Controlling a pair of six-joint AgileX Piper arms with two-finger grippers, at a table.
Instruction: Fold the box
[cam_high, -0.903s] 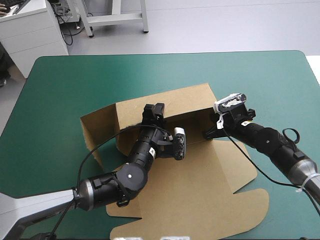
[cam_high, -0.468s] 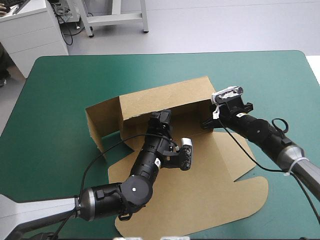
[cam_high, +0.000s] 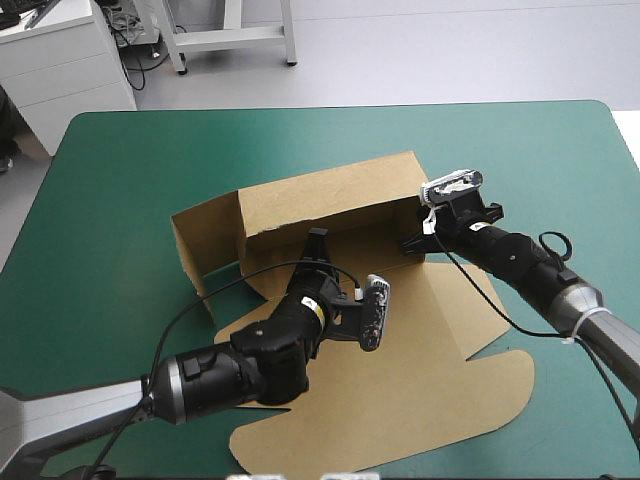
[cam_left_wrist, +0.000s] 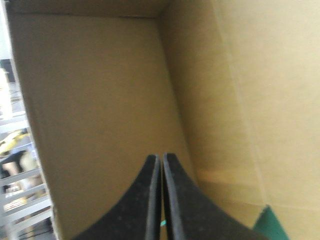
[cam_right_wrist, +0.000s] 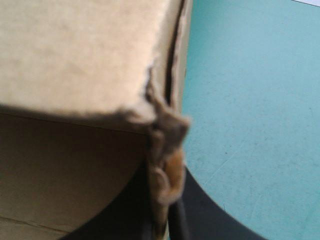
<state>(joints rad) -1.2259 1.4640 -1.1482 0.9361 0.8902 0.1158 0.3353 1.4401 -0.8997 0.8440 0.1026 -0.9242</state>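
1. Two grippers work the box (cam_high: 420, 380), which sits mid-table on the teal-green cover (cam_high: 130, 170) with its far wall (cam_high: 330, 195) raised and its lid panel flat toward the near edge.
2. Left gripper (cam_high: 318, 236): black fingers pressed into one point, holding nothing, inside the tray.
3. Right gripper (cam_high: 412, 245): pinched on the board at the far wall's right-end corner.
4. Note the far wall's long axis runs left to right. It lies straight ahead of your left fingertips, toward the table's far edge. Whether they touch, you cannot tell.
5. Your left arm is nearer the wall's middle and the side flap (cam_high: 205, 245), so it likely makes the next push.
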